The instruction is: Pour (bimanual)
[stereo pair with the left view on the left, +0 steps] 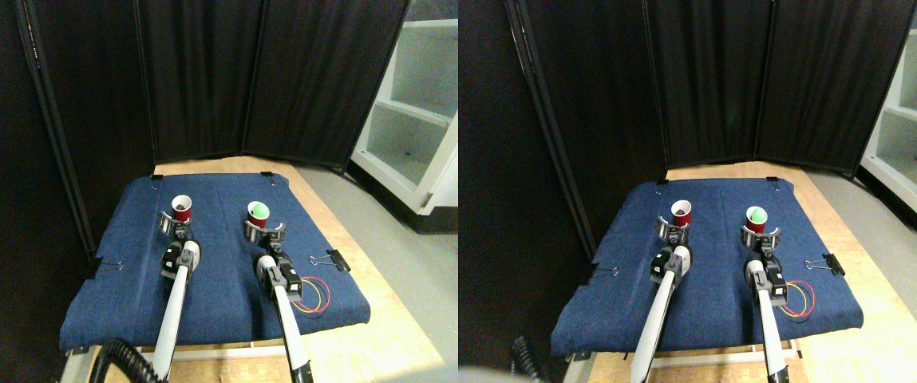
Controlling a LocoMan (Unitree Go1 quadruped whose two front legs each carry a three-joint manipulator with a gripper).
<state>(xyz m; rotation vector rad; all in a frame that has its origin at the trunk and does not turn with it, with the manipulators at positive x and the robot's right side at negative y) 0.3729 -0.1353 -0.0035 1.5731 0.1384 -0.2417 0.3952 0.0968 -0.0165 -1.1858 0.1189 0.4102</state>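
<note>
Left end effector [175,226] cradled an upright red cup [181,208] with dark contents; right end effector [263,231] likewise ringed a red cup [258,214] with green inside. Cups stood apart, side by side on the blue-clothed table [219,279]; pouring called for closing this sideways gap.

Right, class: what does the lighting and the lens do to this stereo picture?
Stereo pair view: black curtains swallow light and show little detail; the white shelf looks washed out; the wide lens slants the curtain pole; the red cups stay small.
</note>
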